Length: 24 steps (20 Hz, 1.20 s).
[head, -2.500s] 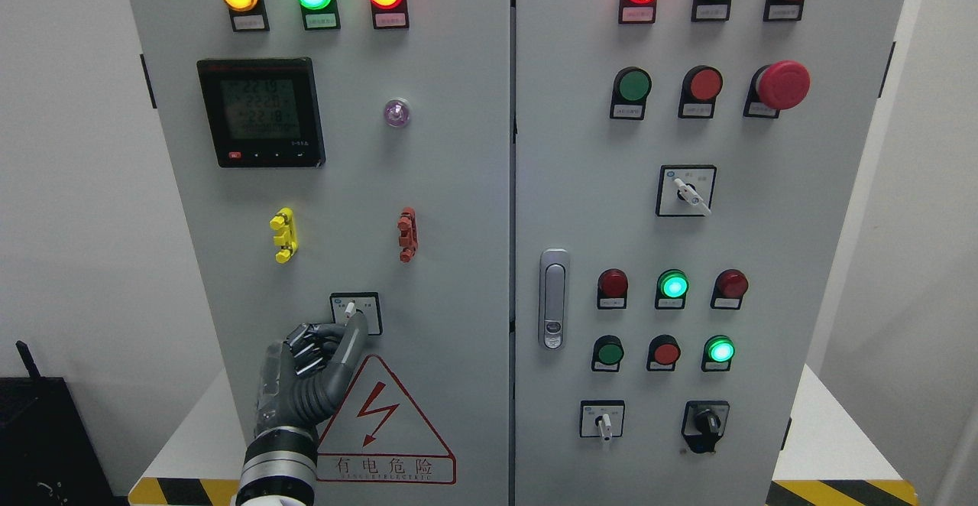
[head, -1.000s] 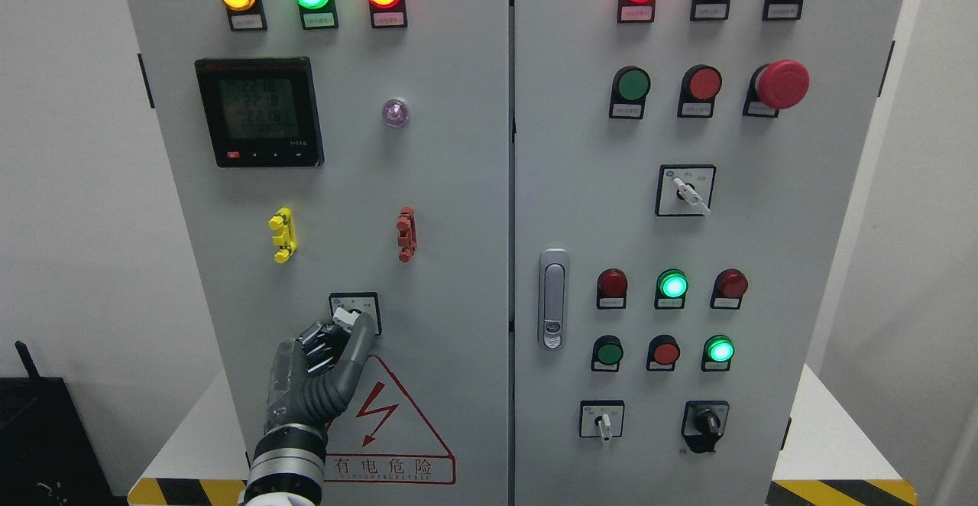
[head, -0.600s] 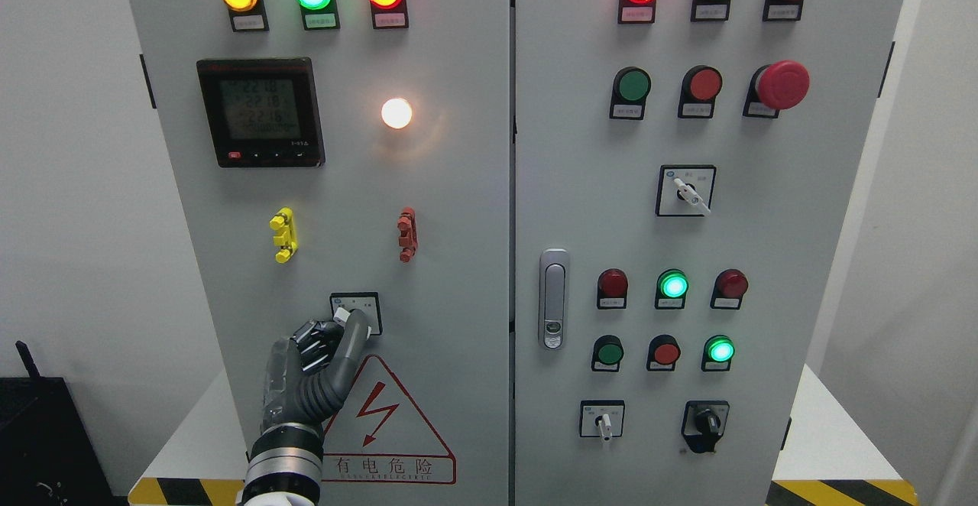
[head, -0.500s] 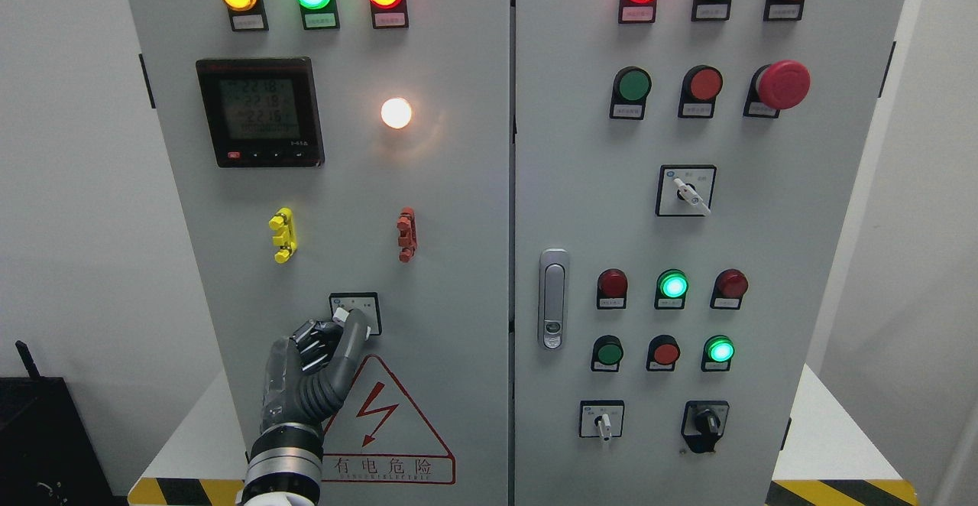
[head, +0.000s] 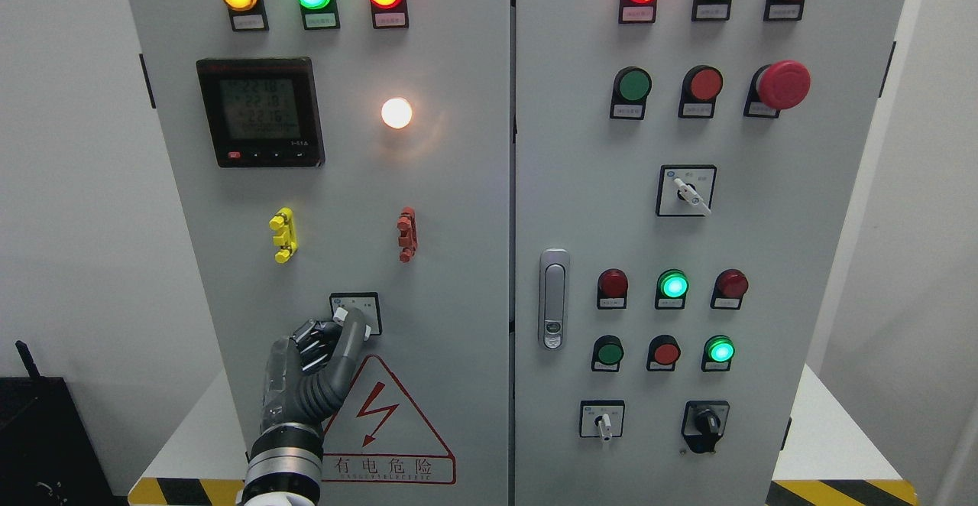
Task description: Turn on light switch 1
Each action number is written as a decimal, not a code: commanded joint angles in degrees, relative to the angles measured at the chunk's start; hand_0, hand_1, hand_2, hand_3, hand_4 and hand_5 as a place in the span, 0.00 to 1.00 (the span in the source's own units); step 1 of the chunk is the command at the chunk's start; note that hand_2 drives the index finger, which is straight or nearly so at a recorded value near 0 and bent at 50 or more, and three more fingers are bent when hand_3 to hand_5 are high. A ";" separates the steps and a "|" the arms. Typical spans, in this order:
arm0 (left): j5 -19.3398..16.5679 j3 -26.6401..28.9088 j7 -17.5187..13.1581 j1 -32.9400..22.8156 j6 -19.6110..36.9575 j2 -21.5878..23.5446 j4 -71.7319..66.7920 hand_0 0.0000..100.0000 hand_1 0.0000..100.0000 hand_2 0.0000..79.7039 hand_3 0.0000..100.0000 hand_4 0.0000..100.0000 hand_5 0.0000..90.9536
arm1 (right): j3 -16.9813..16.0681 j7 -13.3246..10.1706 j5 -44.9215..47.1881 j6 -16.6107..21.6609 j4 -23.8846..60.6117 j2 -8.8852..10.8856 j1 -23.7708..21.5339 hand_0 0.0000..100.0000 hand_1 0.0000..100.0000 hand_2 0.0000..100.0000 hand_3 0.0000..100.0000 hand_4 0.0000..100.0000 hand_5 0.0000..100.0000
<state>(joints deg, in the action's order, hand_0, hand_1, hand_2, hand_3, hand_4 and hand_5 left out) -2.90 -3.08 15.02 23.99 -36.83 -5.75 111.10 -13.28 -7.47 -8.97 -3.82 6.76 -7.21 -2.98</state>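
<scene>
White glow from the round lamp [head: 396, 112]. The left hand [head: 317, 361] pinches the knob of the light switch [head: 355, 313], low on the cabinet's left door [head: 458, 208]. Turning looks done; next, I'd judge, fingers release and draw clear without nudging it.

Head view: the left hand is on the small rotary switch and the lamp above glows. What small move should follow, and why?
Probably let go and draw the left hand back from the rotary switch. The round lamp beside the meter is lit bright white, so the switch seems to have done its job; the fingers are curled on its knob.
</scene>
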 commanded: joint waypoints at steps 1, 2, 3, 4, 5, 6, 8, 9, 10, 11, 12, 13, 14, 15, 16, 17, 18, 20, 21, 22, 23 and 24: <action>0.00 0.00 0.01 -0.09 0.01 -0.05 -0.01 0.39 0.51 0.75 0.84 0.92 0.93 | 0.01 0.00 0.00 0.04 0.01 0.00 -0.01 0.30 0.00 0.00 0.00 0.00 0.00; 0.00 0.00 0.01 -0.09 0.01 -0.05 -0.10 0.38 0.51 0.75 0.84 0.92 0.93 | 0.01 0.00 0.00 0.04 0.01 0.00 0.08 0.30 0.00 0.00 0.00 0.00 0.00; 0.09 0.00 0.01 -0.09 0.01 -0.05 -0.01 0.35 0.52 0.75 0.84 0.92 0.93 | 0.01 0.00 0.00 0.04 0.01 0.00 -0.01 0.30 0.00 0.00 0.00 0.00 0.00; 0.09 0.00 0.01 -0.09 0.01 -0.05 -0.10 0.31 0.51 0.75 0.85 0.92 0.93 | 0.01 0.00 0.00 0.04 0.01 0.00 -0.01 0.30 0.00 0.00 0.00 0.00 0.00; 0.09 0.00 0.01 -0.09 0.01 -0.05 -0.10 0.30 0.51 0.76 0.85 0.92 0.93 | 0.01 0.00 0.00 0.04 0.01 0.00 0.08 0.30 0.00 0.00 0.00 0.00 0.00; 0.09 0.00 0.01 -0.09 0.01 -0.05 -0.01 0.27 0.51 0.76 0.85 0.92 0.93 | 0.01 0.00 0.00 0.04 0.01 0.00 -0.01 0.30 0.00 0.00 0.00 0.00 0.00; 0.17 -0.09 -0.08 -0.09 0.01 -0.05 -0.01 0.25 0.51 0.76 0.85 0.92 0.93 | 0.01 0.00 0.00 0.04 0.01 0.00 -0.01 0.30 0.00 0.00 0.00 0.00 0.00; 0.17 -0.09 0.01 -0.09 0.01 -0.14 -0.10 0.23 0.50 0.77 0.85 0.92 0.93 | 0.01 0.00 0.00 0.04 0.01 0.00 0.08 0.30 0.00 0.00 0.00 0.00 0.00; 0.17 -0.09 0.01 -0.09 0.01 -0.14 -0.01 0.22 0.50 0.77 0.85 0.92 0.93 | 0.01 0.00 0.00 0.04 0.01 0.00 -0.01 0.30 0.00 0.00 0.00 0.00 0.00; 0.17 -0.09 -0.08 -0.09 0.01 -0.05 -0.01 0.20 0.50 0.77 0.86 0.92 0.93 | 0.01 0.00 0.00 0.04 0.01 0.00 -0.01 0.30 0.00 0.00 0.00 0.00 0.00; 0.17 -0.09 -0.08 -0.09 0.01 -0.05 -0.01 0.18 0.49 0.78 0.86 0.92 0.93 | 0.01 0.00 0.00 0.04 0.01 0.00 -0.01 0.30 0.00 0.00 0.00 0.00 0.00; 0.17 -0.09 -0.08 -0.17 0.01 -0.05 -0.01 0.17 0.49 0.78 0.86 0.92 0.93 | 0.01 0.00 0.00 0.04 0.01 0.00 -0.01 0.30 0.00 0.00 0.00 0.00 0.00; 0.17 -0.09 -0.08 -0.17 0.01 -0.14 -0.01 0.16 0.49 0.78 0.86 0.93 0.93 | 0.01 0.00 0.00 0.04 0.01 0.00 -0.01 0.30 0.00 0.00 0.00 0.00 0.00; 0.17 -0.09 0.01 -0.17 0.01 -0.14 -0.01 0.15 0.49 0.78 0.86 0.93 0.93 | 0.01 0.00 0.00 0.04 0.01 0.00 -0.01 0.30 0.00 0.00 0.00 0.00 0.00; 0.17 -0.09 0.01 -0.17 0.01 -0.05 -0.01 0.15 0.49 0.78 0.86 0.93 0.93 | 0.01 0.00 0.00 0.04 0.01 0.00 -0.01 0.30 0.00 0.00 0.00 0.00 0.00; 0.17 -0.09 -0.08 -0.26 0.01 -0.05 -0.01 0.14 0.49 0.78 0.87 0.93 0.93 | 0.01 0.00 0.00 0.04 0.01 0.00 -0.01 0.31 0.00 0.00 0.00 0.00 0.00; 0.17 -0.09 -0.08 -0.35 0.01 -0.05 -0.01 0.14 0.49 0.78 0.87 0.93 0.93 | 0.01 0.00 0.00 0.04 0.01 0.00 -0.01 0.31 0.00 0.00 0.00 0.00 0.00; 0.17 -0.09 -0.08 -0.52 0.01 -0.05 0.08 0.13 0.49 0.78 0.87 0.93 0.93 | 0.00 0.00 0.00 0.04 0.01 0.00 -0.01 0.31 0.00 0.00 0.00 0.00 0.00; 0.17 -0.09 -0.08 -0.61 0.01 -0.05 0.08 0.13 0.49 0.78 0.87 0.93 0.93 | 0.01 0.00 0.00 0.04 0.01 0.00 -0.01 0.31 0.00 0.00 0.00 0.00 0.00; 0.17 -0.09 -0.08 -0.79 0.01 -0.05 0.16 0.13 0.49 0.78 0.87 0.93 0.93 | 0.01 0.00 0.00 0.04 0.01 0.00 -0.01 0.31 0.00 0.00 0.00 0.00 0.00; 0.17 -0.09 -0.08 -0.96 0.18 -0.05 0.25 0.12 0.49 0.78 0.87 0.93 0.93 | 0.01 0.00 0.00 0.04 0.01 0.00 -0.01 0.31 0.00 0.00 0.00 0.00 0.00; 0.17 -0.09 -0.08 -1.23 0.27 -0.05 0.43 0.12 0.49 0.78 0.87 0.93 0.93 | 0.01 0.00 0.00 0.04 0.01 0.00 -0.01 0.31 0.00 0.00 0.00 0.00 0.00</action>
<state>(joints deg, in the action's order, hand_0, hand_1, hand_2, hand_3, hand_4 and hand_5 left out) -2.73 -3.15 15.03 23.41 -36.73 -5.81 111.16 -13.28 -7.47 -8.97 -3.82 6.77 -7.21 -2.98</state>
